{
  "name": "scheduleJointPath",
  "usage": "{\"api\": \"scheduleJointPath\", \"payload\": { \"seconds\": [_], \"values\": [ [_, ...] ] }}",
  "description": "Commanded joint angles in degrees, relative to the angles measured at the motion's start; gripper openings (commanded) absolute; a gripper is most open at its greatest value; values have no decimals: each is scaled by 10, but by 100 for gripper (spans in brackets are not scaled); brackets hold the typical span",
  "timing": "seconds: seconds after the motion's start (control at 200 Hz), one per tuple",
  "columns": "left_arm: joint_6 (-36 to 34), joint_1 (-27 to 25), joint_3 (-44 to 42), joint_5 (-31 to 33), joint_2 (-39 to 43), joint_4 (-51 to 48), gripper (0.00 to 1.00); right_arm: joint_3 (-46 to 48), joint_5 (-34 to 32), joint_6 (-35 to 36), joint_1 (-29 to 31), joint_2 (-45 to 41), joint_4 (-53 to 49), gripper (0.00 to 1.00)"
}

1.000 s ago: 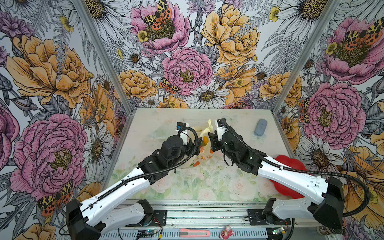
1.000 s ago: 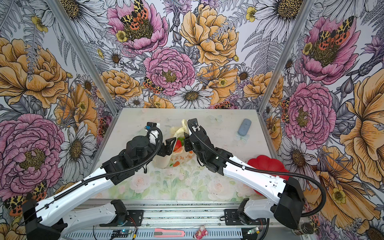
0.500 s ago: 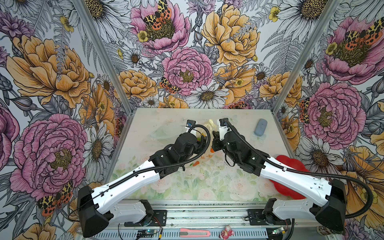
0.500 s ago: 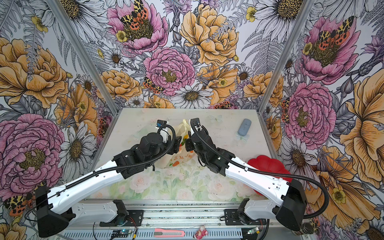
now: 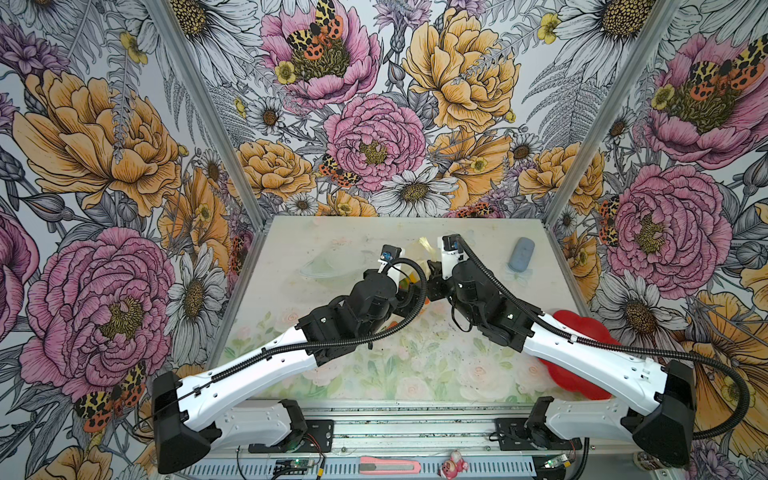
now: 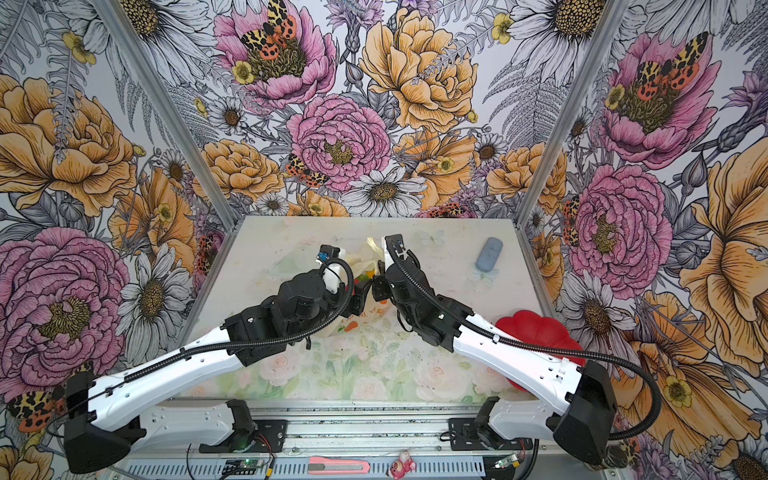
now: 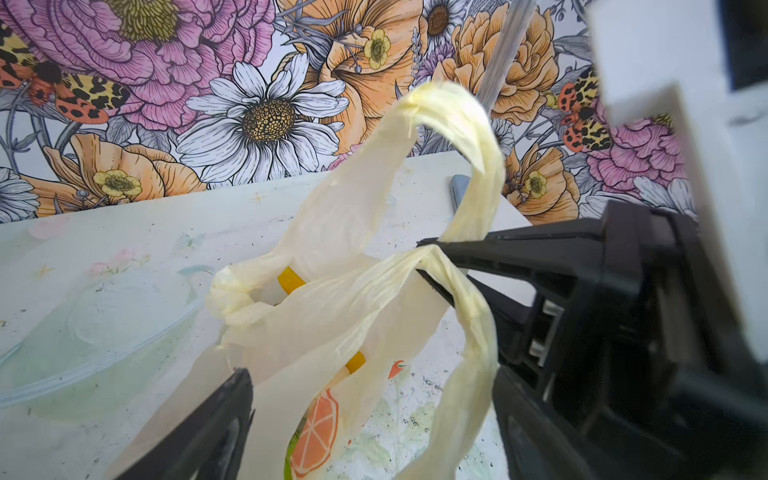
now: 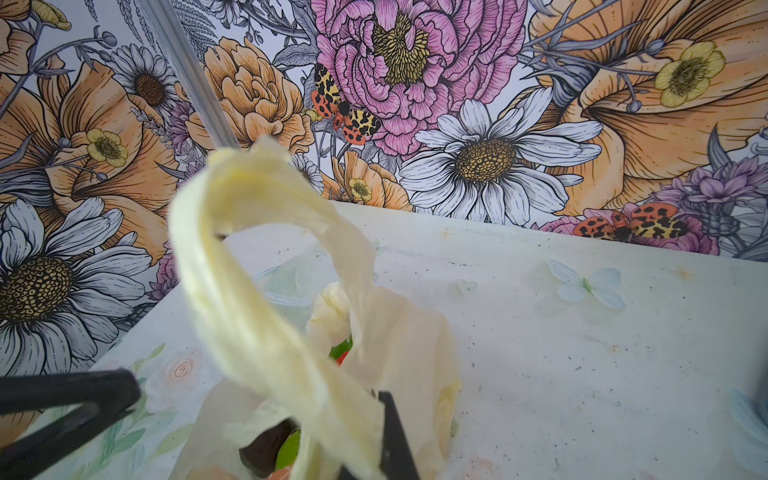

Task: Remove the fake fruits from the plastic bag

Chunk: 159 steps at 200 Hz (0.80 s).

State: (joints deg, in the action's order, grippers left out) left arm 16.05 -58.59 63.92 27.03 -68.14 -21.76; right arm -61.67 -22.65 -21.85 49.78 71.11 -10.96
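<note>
The right gripper (image 7: pixel 430 255) is clamping one loop handle (image 7: pixel 478 332) of the plastic bag (image 7: pixel 324 320). The left gripper (image 7: pixel 370 386), jaws wide, is facing the fake fruits (image 7: pixel 290 281) just ahead, inside. Advisable: holding that handle taut.

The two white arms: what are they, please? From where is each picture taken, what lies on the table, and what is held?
They are two robot arms, each ending in a two-finger gripper. Both top views look down from above; the other two come from a camera on each wrist. On the table lie a thin yellowish plastic bag with fake fruits inside, a clear dish, a grey-blue block and a red plate. The right gripper is shut on a bag handle. The left gripper is open, with the bag between its fingers, gripping nothing.
</note>
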Motion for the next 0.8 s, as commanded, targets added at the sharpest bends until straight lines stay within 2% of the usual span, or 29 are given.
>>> {"api": "scheduleJointPath", "payload": {
  "seconds": [0.0,0.1,0.255,0.34,0.425,0.505,0.565,0.696,0.761,0.791],
  "values": [
    [-7,5,22,-5,-20,-25,89,0,1,-6,-5,-26,4,0],
    [3,10,30,23,-31,-39,86,7,-8,-7,-5,-37,4,0],
    [28,39,23,25,-24,-48,69,19,-28,-6,-6,-53,5,0],
    [38,51,18,29,-16,-47,55,24,-35,-6,-6,-59,4,0],
    [56,74,8,25,-3,-41,34,29,-51,-5,-8,-65,4,0],
    [72,110,-10,-8,17,-23,21,40,-75,-5,-12,-80,3,0],
    [86,146,-29,-47,41,1,14,50,-89,-10,-19,-97,3,0],
    [139,235,-104,-133,108,75,7,79,-92,-37,-39,-136,3,0],
    [162,268,-144,-146,137,98,5,99,-81,-64,-40,-150,3,0],
    [173,281,-161,-146,148,104,5,110,-76,-82,-60,-154,3,0]
  ]
}}
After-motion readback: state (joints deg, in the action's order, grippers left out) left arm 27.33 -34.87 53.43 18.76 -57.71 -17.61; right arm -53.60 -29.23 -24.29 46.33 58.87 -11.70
